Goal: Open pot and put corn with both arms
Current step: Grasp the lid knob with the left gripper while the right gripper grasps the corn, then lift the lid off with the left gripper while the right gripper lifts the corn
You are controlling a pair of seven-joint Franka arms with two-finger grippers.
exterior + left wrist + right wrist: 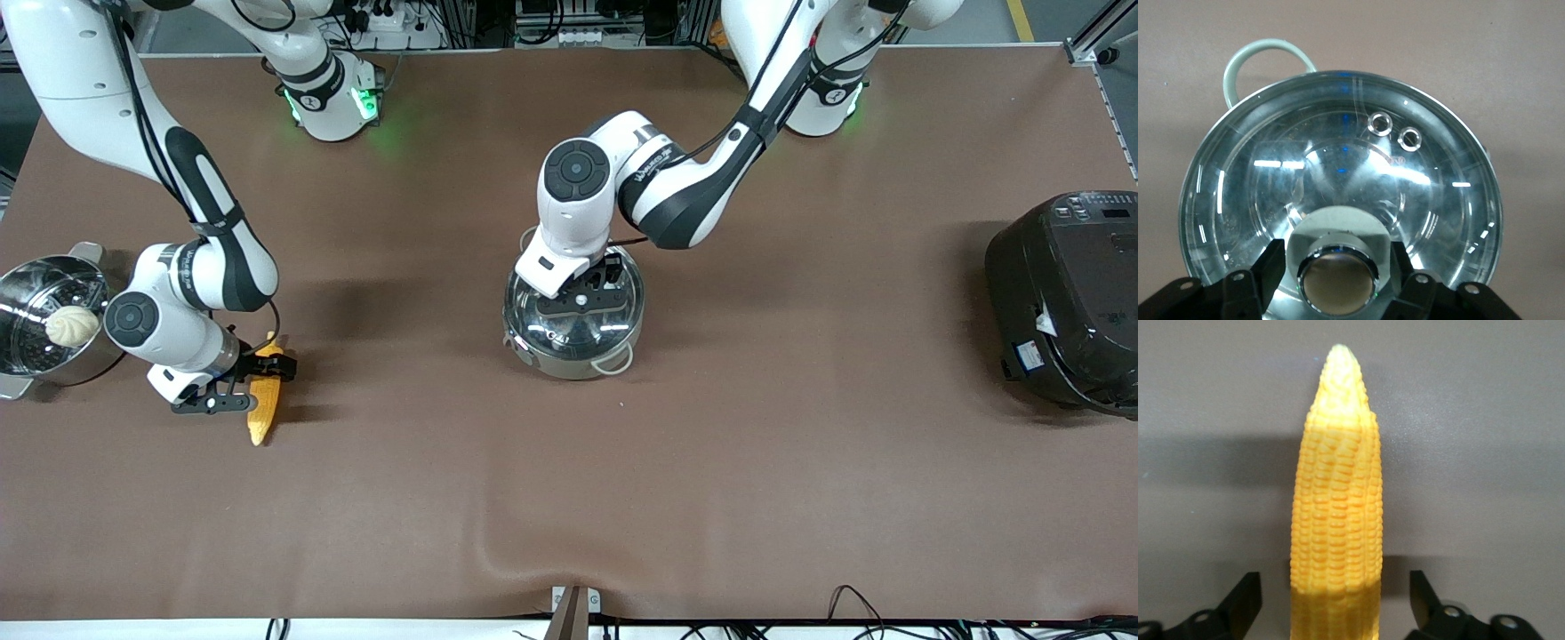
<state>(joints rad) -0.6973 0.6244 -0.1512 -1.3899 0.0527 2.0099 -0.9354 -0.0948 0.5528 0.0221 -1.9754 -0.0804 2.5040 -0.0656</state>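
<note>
The shiny steel pot stands mid-table with its glass lid on. My left gripper is down on the lid, its fingers open on either side of the tan knob; the left wrist view shows the lid and one loop handle. The yellow corn lies on the table toward the right arm's end. My right gripper is low over it, fingers open on either side with gaps. In the right wrist view the cob runs between the fingers.
A steel pot holding a white bun stands at the right arm's end of the table, close beside the right arm's wrist. A large black cooker sits at the left arm's end. Brown mat covers the table.
</note>
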